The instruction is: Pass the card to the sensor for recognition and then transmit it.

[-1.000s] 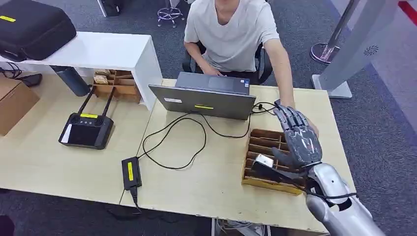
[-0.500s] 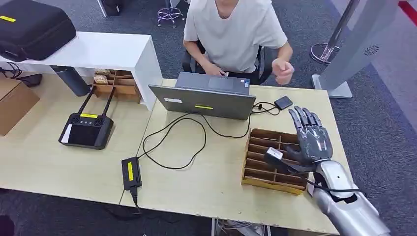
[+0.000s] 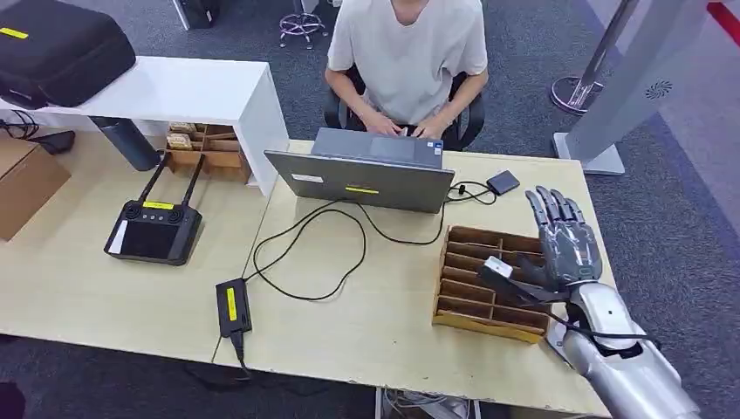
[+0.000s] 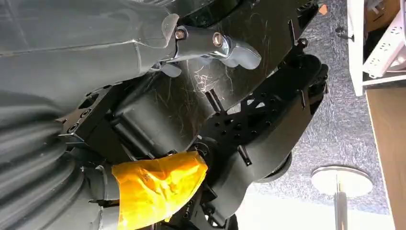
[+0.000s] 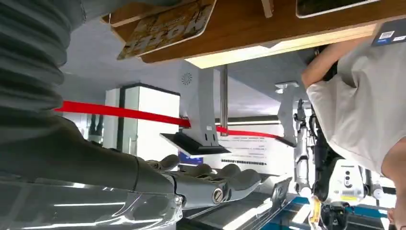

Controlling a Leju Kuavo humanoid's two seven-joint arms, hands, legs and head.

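Note:
My right hand (image 3: pixel 563 249) hovers over the right end of a slotted wooden tray (image 3: pixel 471 301), fingers stretched and apart, nothing in it. In the right wrist view its fingers (image 5: pixel 215 184) lie straight and a brown lettered card (image 5: pixel 167 26) sits in the tray (image 5: pixel 268 28). A small black sensor (image 3: pixel 503 182) on a cable lies on the table behind the tray, beside the laptop (image 3: pixel 366 179). My left hand (image 4: pixel 215 43) hangs by my body; its fingers show in the left wrist view.
A person (image 3: pixel 406 52) sits behind the laptop with both hands on its keyboard. A cable and power adapter (image 3: pixel 231 305) cross the table's middle. A remote controller (image 3: pixel 153 231), cardboard box (image 3: pixel 22 179), white shelf (image 3: pixel 174 87) and black case (image 3: pixel 57 48) stand at the left.
The person's hand, which reached to my right hand, has pulled back to the laptop keyboard, uncovering the black sensor. My right hand has drifted right and slightly back over the tray.

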